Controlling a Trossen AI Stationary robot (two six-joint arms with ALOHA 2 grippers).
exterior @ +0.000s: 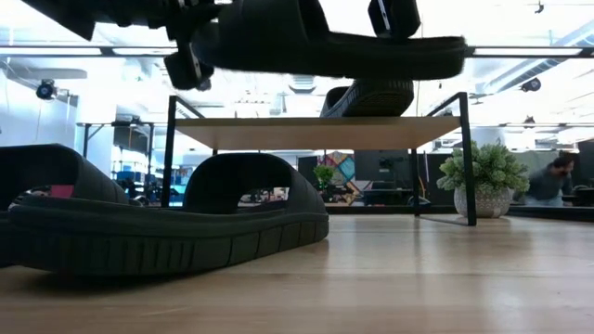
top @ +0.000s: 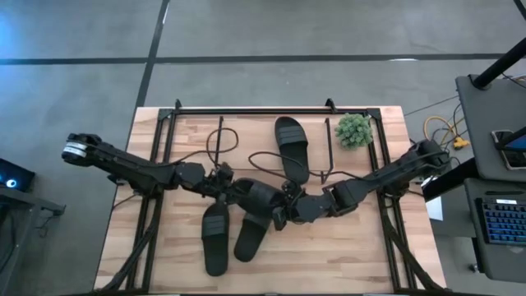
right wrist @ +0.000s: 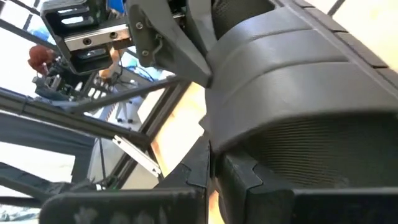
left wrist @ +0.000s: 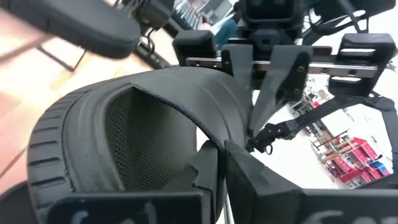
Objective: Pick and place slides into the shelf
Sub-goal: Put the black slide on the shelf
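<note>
Held slide: you have one black slide (top: 261,200) lifted clear of the table (top: 345,255) near its middle; in the low view it hangs level (exterior: 325,42) above the shelf's top board.
Left gripper: your left gripper (top: 223,182) meets that slide from the left, its fingers (left wrist: 208,171) clamped on the edge of the strap.
Right gripper: your right gripper (top: 283,210) meets the same slide from the right, its fingers (right wrist: 199,163) pinched on the slide's edge, so both arms grasp it at once.
Slide on shelf: one slide (top: 292,148) lies on the shelf's (top: 246,131) board, right of centre, its length running near to far.
Slides on table: two more lie on the near part of the table, one (top: 216,238) just left of the other (top: 251,237), the right one angled and partly under the held slide.
Plant: a small green plant (top: 354,130) stands at the far right, just beside the shelf's right end.
Background: a person (exterior: 555,178) shows in the room beyond the table.
</note>
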